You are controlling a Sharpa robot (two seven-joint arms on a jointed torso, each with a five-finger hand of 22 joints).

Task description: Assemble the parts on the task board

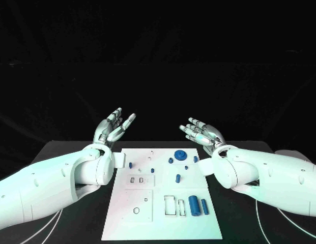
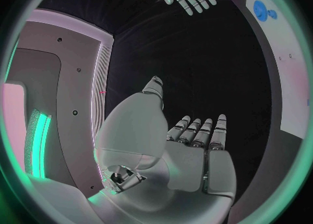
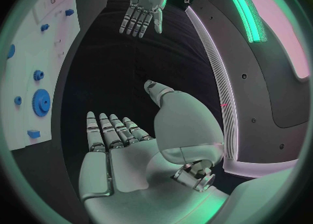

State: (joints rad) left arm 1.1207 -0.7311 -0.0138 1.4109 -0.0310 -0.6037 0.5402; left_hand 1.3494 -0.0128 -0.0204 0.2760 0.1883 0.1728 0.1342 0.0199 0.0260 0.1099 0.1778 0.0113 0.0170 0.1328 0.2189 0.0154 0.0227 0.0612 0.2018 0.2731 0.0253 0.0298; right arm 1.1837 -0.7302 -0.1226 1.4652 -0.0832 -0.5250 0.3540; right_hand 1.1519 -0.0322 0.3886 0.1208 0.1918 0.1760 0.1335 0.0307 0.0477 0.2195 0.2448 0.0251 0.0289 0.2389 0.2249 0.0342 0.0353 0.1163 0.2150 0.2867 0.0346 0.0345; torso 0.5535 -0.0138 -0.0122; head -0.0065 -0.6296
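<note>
The white task board (image 1: 147,223) lies in the middle of the black table. Several small blue parts lie on it: a round gear (image 1: 179,154), a long cylinder (image 1: 194,205), a shorter one (image 1: 204,206) and small pegs (image 1: 177,178). My left hand (image 1: 114,127) is raised beyond the board's far left corner, fingers apart, holding nothing. My right hand (image 1: 202,133) is raised beyond the far right corner, also spread and empty. The right wrist view shows my right palm (image 3: 117,156), the left hand (image 3: 143,8) across from it, and the gear (image 3: 41,101) on the board (image 3: 26,41).
The board has cut-out slots (image 1: 136,180) near its left half and rectangular recesses (image 1: 170,205) near the front. Black table surface (image 1: 62,152) borders the board on both sides. A dark curtain hangs behind the table.
</note>
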